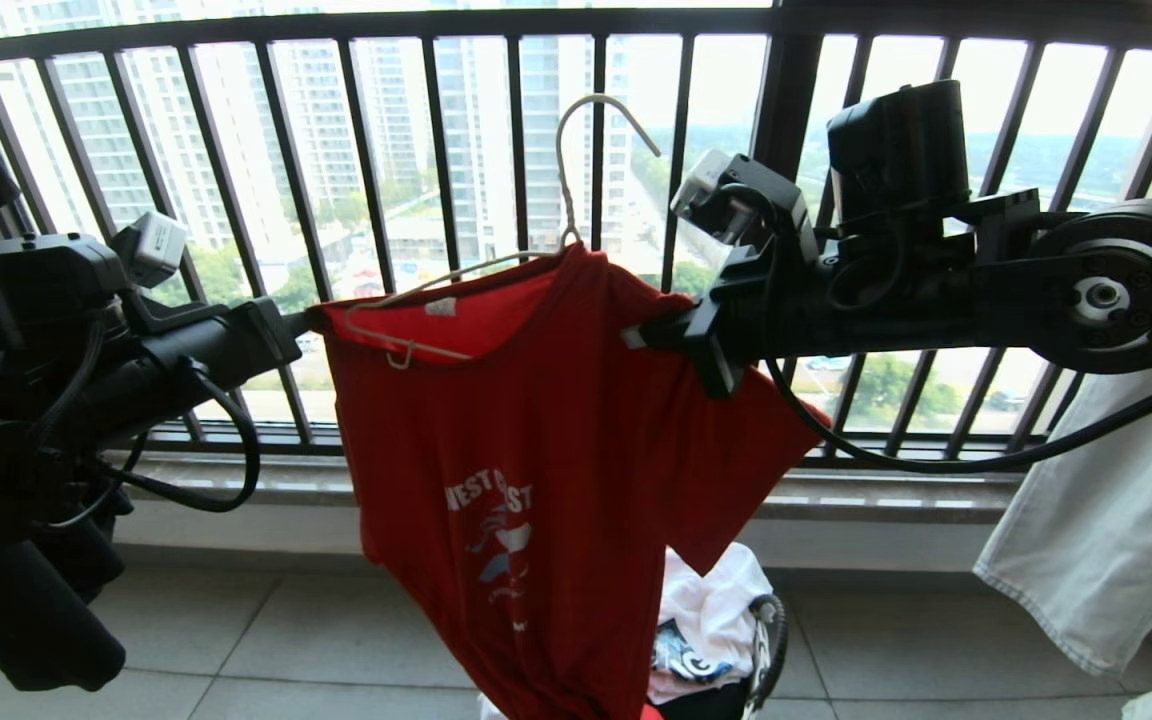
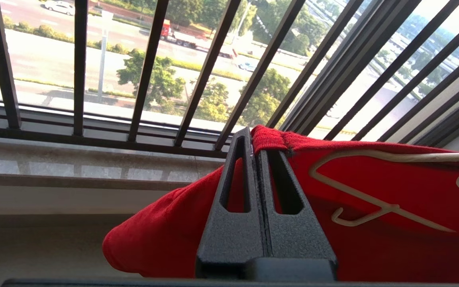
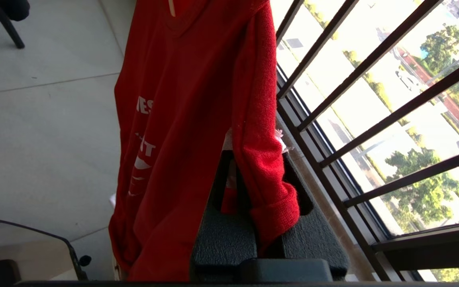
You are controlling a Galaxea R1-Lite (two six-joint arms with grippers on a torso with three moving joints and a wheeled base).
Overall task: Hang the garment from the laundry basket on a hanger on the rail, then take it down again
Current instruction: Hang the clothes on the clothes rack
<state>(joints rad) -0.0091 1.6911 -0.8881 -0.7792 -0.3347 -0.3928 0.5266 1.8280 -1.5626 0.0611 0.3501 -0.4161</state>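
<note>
Held up in front of the window railing: one red T-shirt, stretched between two grippers. Left gripper clamped shut on a fold at the shirt's edge by the neckline, on the robot's left; right gripper pinched on a rolled fold of the opposite shoulder or sleeve — fingertips buried in cloth there, so the exact contact hard to read.

One cream-white wire hanger threaded inside the neck opening: hook standing above the collar, catching on nothing visible; one arm showing through the neckline, the other hidden under fabric. Rail not found in any view.

White chest lettering creased and only partly legible. Lower hem cut off at the bottom edge of the head view, in front of the laundry basket — only a dark loop handle and a little rim visible, with one white printed garment bunched inside. One pale garment hanging at the right edge, cropped. Dark fabric at the left edge, unidentifiable.
</note>
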